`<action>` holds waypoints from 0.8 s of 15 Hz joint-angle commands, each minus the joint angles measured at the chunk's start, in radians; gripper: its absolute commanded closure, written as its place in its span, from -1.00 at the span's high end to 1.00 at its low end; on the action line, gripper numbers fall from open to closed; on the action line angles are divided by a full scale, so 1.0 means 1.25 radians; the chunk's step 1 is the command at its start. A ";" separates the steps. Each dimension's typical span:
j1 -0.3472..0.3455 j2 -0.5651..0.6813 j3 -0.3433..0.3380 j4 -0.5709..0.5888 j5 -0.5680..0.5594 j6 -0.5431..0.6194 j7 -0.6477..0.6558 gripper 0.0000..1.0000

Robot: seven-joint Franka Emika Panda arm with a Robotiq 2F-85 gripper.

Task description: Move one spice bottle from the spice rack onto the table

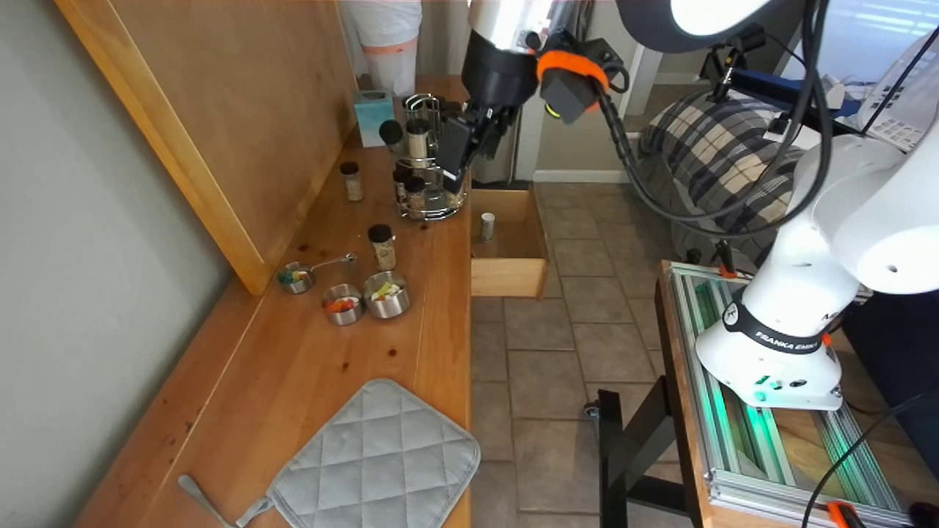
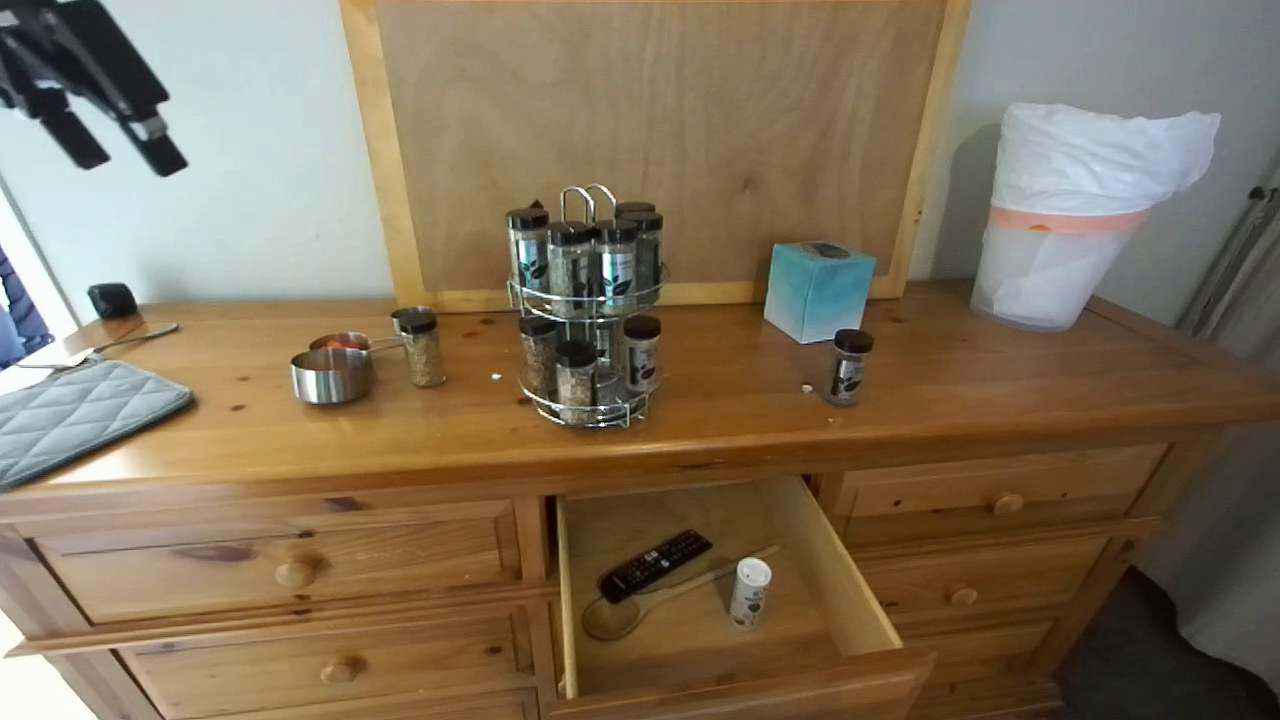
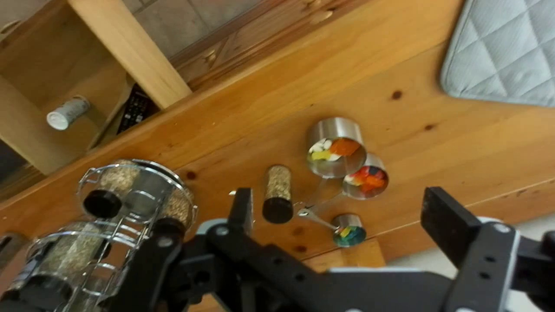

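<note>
Hovering apart from spice rack | gripper: jaws parted | spice bottle: fill unclear, probably light, fragile | grasp mid-body

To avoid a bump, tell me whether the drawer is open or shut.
Open: in an exterior view the drawer stands pulled out below the table, showing the remote and white canister inside.

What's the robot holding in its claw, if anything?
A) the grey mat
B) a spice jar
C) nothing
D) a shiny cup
C: in an exterior view the gripper hangs in the air with its jaws apart and only wall showing between the tips, and the wrist view shows the jaws wide open too.
</note>
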 commanded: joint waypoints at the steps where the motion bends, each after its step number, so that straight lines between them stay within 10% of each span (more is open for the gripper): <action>1: -0.038 0.100 -0.019 0.127 -0.094 -0.029 0.007 1.00; 12: -0.014 0.357 -0.122 0.374 -0.372 -0.047 0.038 1.00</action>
